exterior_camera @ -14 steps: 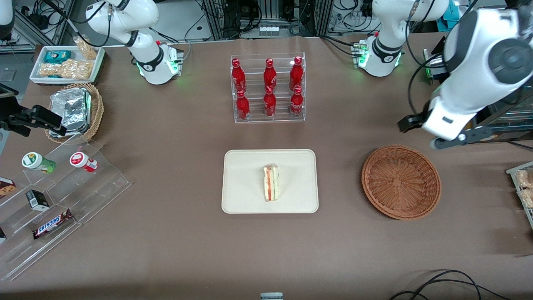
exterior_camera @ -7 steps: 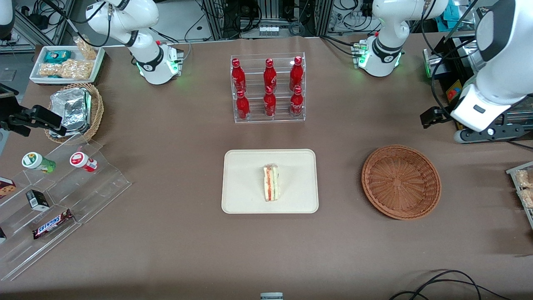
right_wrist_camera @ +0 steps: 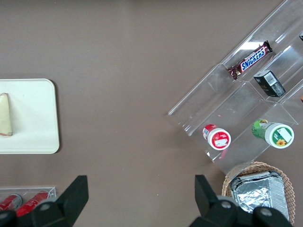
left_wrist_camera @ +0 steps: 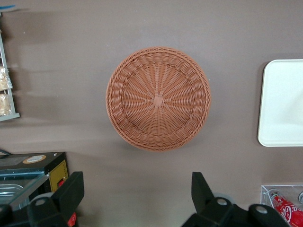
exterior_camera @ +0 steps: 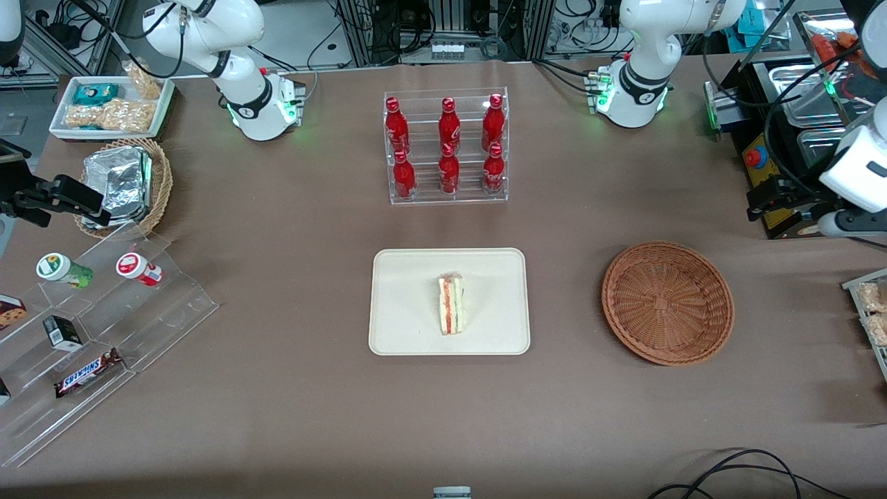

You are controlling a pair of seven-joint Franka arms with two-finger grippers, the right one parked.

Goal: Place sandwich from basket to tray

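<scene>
The sandwich (exterior_camera: 451, 305), a pale wedge with red and green layers, lies alone near the middle of the cream tray (exterior_camera: 402, 277); an edge of it (right_wrist_camera: 4, 113) also shows in the right wrist view. The reddish-brown round basket (exterior_camera: 667, 301) stands empty beside the tray, toward the working arm's end of the table. In the left wrist view the basket (left_wrist_camera: 158, 99) and a corner of the tray (left_wrist_camera: 284, 104) lie below my gripper (left_wrist_camera: 135, 194), which is open with nothing between its fingers. In the front view the gripper (exterior_camera: 842, 223) hangs high at the table's working-arm end, farther from the camera than the basket.
A clear rack of red bottles (exterior_camera: 447, 145) stands farther from the camera than the tray. A stepped acrylic shelf with snacks (exterior_camera: 104, 312), a small wicker basket of foil packs (exterior_camera: 125, 184) and a white snack tray (exterior_camera: 111, 104) sit at the parked arm's end. A black box with a red button (exterior_camera: 759, 156) is by the gripper.
My gripper has swung away from above the basket's rim toward the working arm's end of the table. The sandwich, tray and basket have not moved.
</scene>
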